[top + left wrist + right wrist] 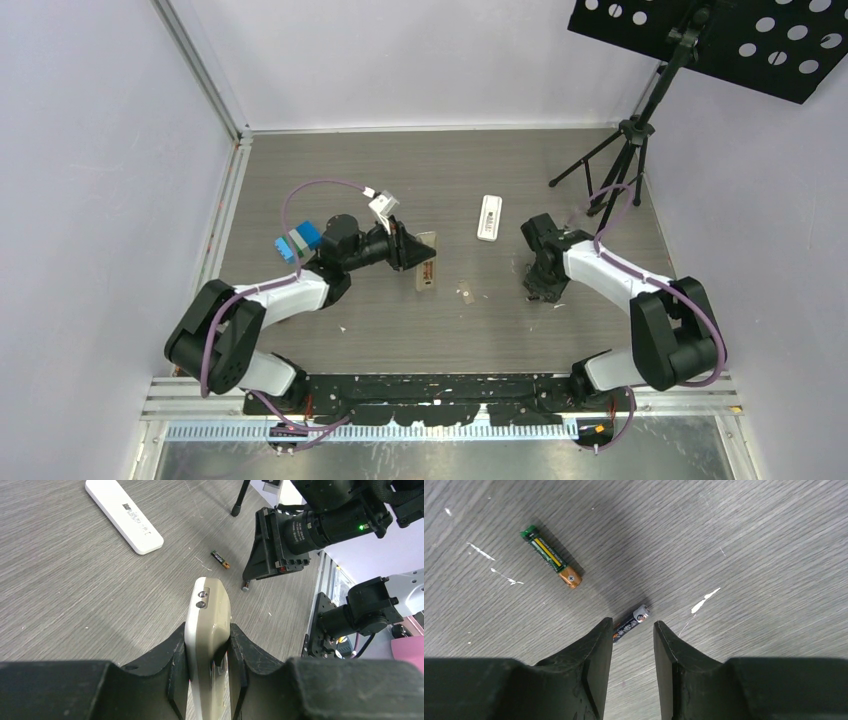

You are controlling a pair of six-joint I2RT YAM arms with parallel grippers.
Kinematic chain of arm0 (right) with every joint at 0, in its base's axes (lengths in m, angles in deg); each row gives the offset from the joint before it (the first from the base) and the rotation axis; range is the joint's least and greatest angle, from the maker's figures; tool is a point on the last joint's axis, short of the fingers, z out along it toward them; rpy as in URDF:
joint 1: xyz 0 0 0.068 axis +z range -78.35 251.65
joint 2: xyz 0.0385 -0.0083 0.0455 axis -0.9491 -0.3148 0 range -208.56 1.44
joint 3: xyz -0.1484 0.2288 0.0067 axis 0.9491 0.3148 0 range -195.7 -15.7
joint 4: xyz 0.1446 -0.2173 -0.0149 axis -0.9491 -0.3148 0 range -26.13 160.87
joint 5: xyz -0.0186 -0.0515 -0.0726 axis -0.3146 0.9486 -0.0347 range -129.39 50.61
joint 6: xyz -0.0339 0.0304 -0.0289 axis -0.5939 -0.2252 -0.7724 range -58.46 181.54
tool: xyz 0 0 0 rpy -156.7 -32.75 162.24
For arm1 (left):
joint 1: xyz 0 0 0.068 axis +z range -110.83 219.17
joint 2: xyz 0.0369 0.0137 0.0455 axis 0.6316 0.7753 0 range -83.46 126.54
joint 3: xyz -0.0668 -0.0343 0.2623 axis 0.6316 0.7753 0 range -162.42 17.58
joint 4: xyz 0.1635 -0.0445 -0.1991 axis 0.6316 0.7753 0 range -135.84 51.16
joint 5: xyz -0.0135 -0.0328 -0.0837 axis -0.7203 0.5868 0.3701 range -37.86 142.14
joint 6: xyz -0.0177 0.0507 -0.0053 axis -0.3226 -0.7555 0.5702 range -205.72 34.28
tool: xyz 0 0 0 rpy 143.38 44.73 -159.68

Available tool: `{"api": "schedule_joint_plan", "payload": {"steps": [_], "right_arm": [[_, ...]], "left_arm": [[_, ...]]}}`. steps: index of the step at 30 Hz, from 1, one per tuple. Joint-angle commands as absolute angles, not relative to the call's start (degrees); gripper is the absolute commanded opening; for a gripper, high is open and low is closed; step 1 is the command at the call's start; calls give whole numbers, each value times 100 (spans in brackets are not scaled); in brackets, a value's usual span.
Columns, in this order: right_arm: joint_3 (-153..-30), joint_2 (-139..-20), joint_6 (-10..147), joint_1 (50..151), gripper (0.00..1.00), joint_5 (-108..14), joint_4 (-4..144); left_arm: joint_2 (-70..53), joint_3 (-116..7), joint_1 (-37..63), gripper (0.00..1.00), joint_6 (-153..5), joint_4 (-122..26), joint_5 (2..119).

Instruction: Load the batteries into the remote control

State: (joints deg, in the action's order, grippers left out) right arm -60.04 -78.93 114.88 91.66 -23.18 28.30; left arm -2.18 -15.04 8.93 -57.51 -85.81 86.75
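The white oblong piece lies flat at the back middle of the table, and it also shows in the left wrist view. My left gripper is shut on a flat grey-tan bar, held flat, white down one side. My right gripper is open and points down at the table. A dark battery lies slantwise between its fingertips, one end by the left finger. A green and yellow battery lies loose to the left.
A black tripod stands at the back right under a perforated black board. A small translucent scrap and white flecks lie on the wood-grain table. Pale walls close in the left, back and right.
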Motion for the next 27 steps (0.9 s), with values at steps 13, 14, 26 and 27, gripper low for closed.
{"api": "schedule_joint_plan", "payload": {"steps": [13,14,26,27], "right_arm": [[-5666,-7872,11699,9154,7,-2305,3573],[-5655,-7769,11638,9190,6,-2312,3632],[-6303,-6199,10475,11448,6,-1553,5317],[-6291,-6215,10368,11613,6,-1529,5576]], "left_arm": [[-411,-1520,928,0,-5098,-8580,8457],[-347,-1543,928,0,-4894,-8617,8453],[272,-1704,915,0,-2976,-8961,8616],[288,-1712,916,0,-2875,-8945,8608]]}}
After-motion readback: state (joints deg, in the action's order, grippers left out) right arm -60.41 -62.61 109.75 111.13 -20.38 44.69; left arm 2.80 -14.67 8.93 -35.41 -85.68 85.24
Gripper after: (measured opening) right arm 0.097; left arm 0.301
